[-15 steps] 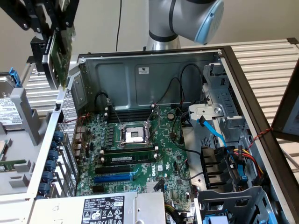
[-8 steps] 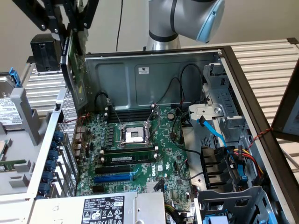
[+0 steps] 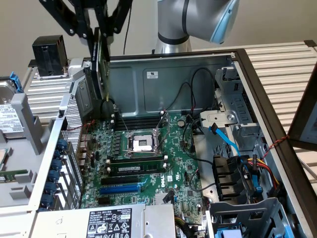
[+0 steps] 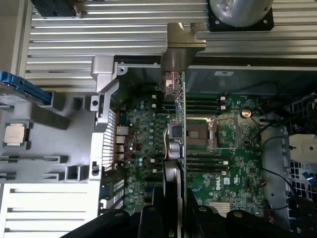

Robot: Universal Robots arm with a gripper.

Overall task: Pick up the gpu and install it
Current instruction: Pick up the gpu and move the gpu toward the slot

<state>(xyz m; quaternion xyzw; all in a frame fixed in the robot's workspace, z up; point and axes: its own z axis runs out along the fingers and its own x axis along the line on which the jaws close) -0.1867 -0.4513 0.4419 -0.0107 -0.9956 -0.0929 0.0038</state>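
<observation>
One gpu point(image 3: 101, 62) was held clamped edge-on in the hand point(image 3: 100, 42), raised above the motherboard point(image 3: 148, 153) by the case's point(image 3: 163, 79) far corner on the exterior view's left. If lowered tilted, the blue slot point(image 3: 120, 189) could be missed and the bracket point(image 4: 184, 49) jammed.

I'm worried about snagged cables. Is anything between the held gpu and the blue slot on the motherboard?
Nothing visible. The gripper holds the gpu above the open case; the blue slot lies bare, and the blue cable lies off toward the exterior view's right.
</observation>
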